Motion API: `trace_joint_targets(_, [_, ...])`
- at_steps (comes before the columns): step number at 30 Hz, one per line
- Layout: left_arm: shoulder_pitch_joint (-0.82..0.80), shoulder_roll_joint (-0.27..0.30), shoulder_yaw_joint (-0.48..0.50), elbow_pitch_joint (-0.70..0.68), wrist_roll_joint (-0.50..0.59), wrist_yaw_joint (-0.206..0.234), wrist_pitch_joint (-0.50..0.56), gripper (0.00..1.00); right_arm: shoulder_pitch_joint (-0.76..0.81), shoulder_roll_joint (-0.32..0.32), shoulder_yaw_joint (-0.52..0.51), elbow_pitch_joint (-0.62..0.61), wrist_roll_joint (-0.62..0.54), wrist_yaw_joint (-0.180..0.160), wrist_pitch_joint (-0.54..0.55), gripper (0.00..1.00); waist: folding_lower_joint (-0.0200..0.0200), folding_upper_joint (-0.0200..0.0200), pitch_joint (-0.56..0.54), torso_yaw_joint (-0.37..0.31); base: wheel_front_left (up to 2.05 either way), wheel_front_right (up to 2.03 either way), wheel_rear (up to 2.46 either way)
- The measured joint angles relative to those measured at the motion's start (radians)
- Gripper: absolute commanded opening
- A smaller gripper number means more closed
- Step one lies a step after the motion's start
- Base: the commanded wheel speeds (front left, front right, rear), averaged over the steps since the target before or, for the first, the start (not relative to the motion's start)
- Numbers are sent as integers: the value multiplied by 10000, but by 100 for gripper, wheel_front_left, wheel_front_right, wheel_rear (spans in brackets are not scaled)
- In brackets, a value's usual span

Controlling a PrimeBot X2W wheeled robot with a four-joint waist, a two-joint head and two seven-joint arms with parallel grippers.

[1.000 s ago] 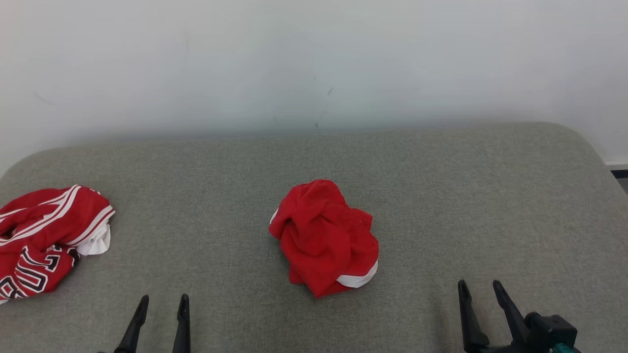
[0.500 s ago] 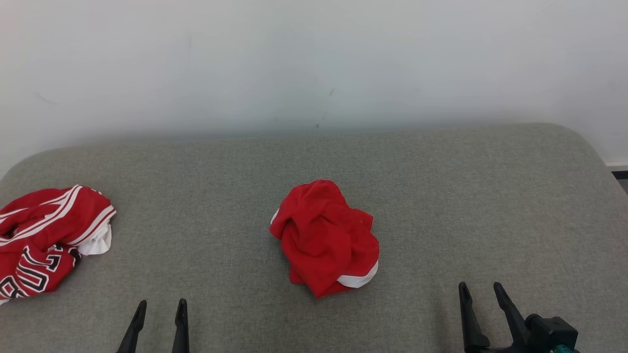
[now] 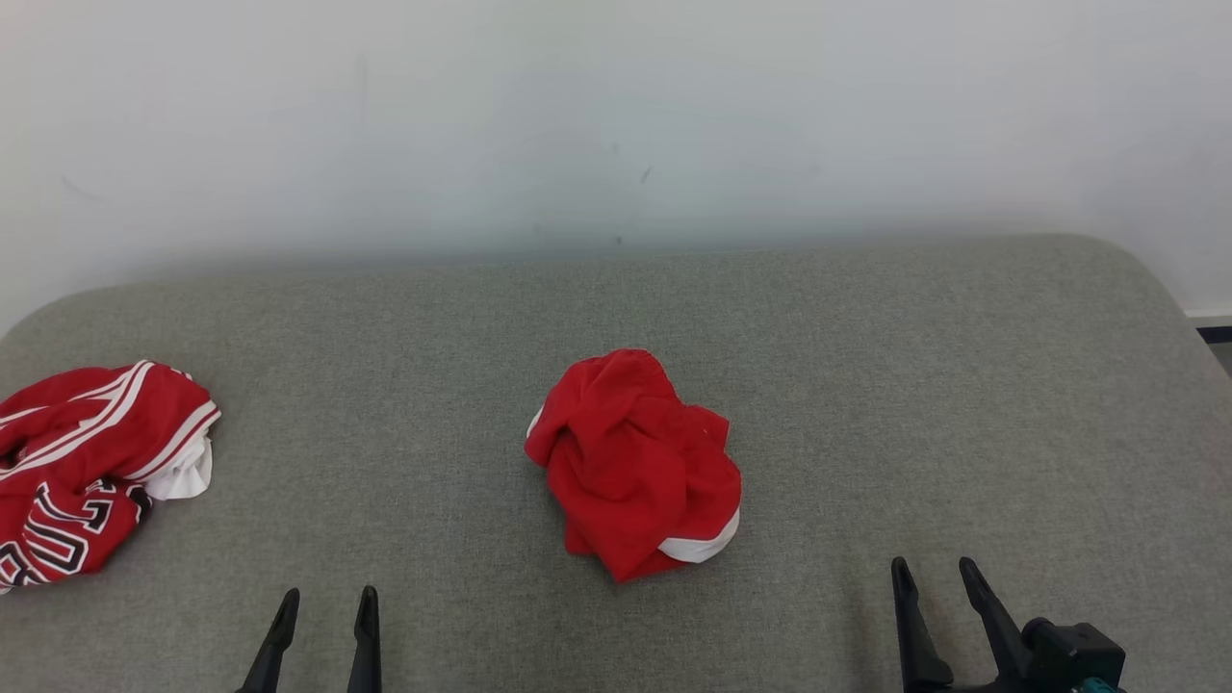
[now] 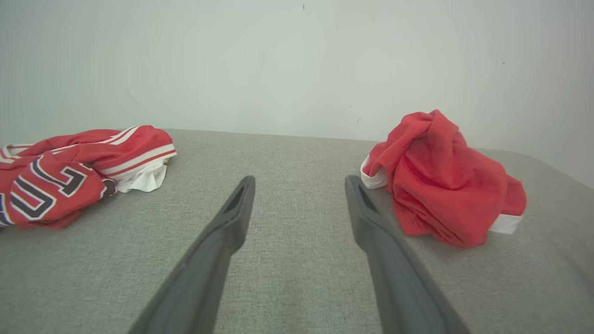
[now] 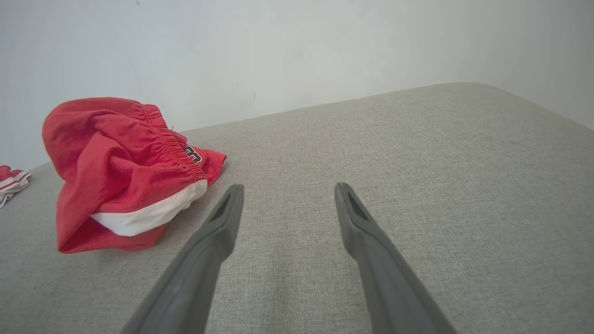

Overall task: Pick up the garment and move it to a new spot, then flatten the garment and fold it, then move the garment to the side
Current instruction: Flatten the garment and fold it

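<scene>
1. The red shorts (image 3: 635, 462) lie crumpled in a tight heap near the middle of the grey padded surface (image 3: 914, 385), well short of the white wall (image 3: 616, 115). They look like the garment the task means, because they sit between the 2 arms where either could reach them.
2. The left gripper (image 3: 327, 592) hovers low at the near edge with its jaws spread wide and nothing between them. The shorts are ahead and to its right, well apart.
3. The right gripper (image 3: 932, 563) is likewise wide open and empty, with the shorts ahead and to its left. This reads as a ready pose, with no pick-up begun yet.
4. The heap hides the shape of the shorts. The right wrist view shows the elastic waistband (image 5: 171, 148) bunched across the top, and a white hem band (image 3: 698, 549) curls out at the near bottom. Either would probably make a firm edge to pinch.
5. A red jersey (image 3: 87, 462) with white stripes lies crumpled at the far left edge, well apart from the shorts.
6. Its black, white-outlined lettering (image 3: 58, 525) seems to begin "BU", and folds swallow the rest.
7. A small black-and-white badge (image 5: 191, 154) peeks out beside the waistband, too small to read.
</scene>
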Motion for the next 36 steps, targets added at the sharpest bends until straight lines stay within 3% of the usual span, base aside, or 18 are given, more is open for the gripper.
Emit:
trace_joint_targets(7, [-508, 105, -736, -161, -92, -15, 0, 100, -48, 2, 153, 48, 46, 0, 67, 100, 0, 0, 24, -140, 0, 0, 0])
trace_joint_targets(13, [-1940, 593, -2694, 201, -282, -19, 286, 100, -219, 2, 276, 12, 52, 0, 123, 100, 1, 0, 100, -561, 0, 0, 0])
trace_joint_targets(21, [-4367, 591, -4541, 1133, -777, -21, 1536, 100, -435, 0, 414, 23, 153, 0, 102, 100, 2, 0, 366, -1539, 0, 0, 0])
trace_joint_targets(26, [-5589, 322, -4851, 2391, -696, 42, 2742, 100, -537, -4, 520, 117, 284, 0, 4, 100, 2, 1, 614, -2305, 0, 0, 0])
trace_joint_targets(36, [-6994, 217, -4838, 4803, -525, 953, 5047, 100, -696, -6, 757, 393, 631, 0, -205, 100, 3, 1, 1297, -3583, 0, 0, 0])
